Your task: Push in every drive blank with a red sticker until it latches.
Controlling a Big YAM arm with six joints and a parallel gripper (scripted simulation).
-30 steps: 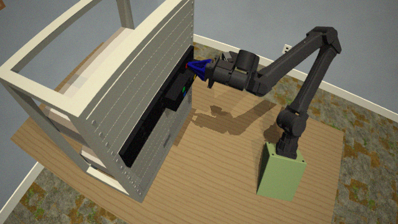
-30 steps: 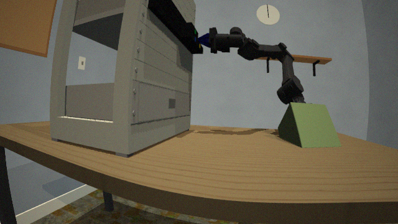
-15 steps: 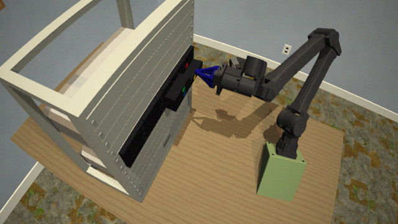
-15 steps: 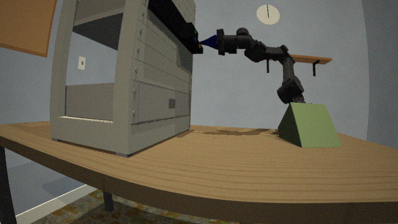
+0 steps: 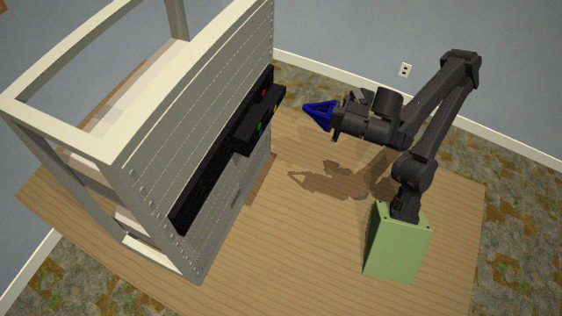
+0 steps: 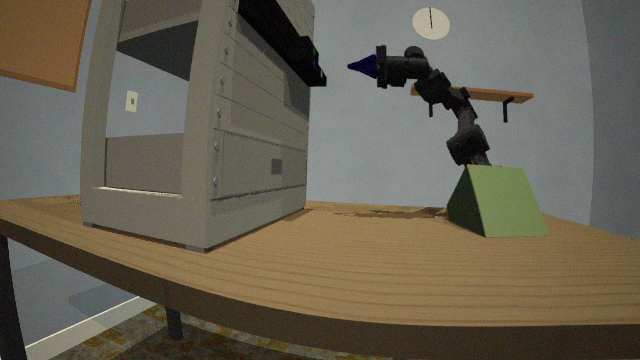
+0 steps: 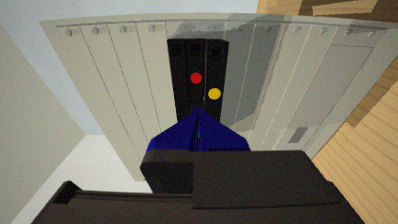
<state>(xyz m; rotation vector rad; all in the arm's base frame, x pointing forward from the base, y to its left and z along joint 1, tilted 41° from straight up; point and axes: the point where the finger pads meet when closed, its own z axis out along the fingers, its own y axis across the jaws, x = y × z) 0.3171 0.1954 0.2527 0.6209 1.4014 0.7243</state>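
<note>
Matt grey rack [image 5: 193, 110] (metal-looking), grained wooden table [image 5: 307, 246], matt green pedestal [image 5: 386, 259].
</note>
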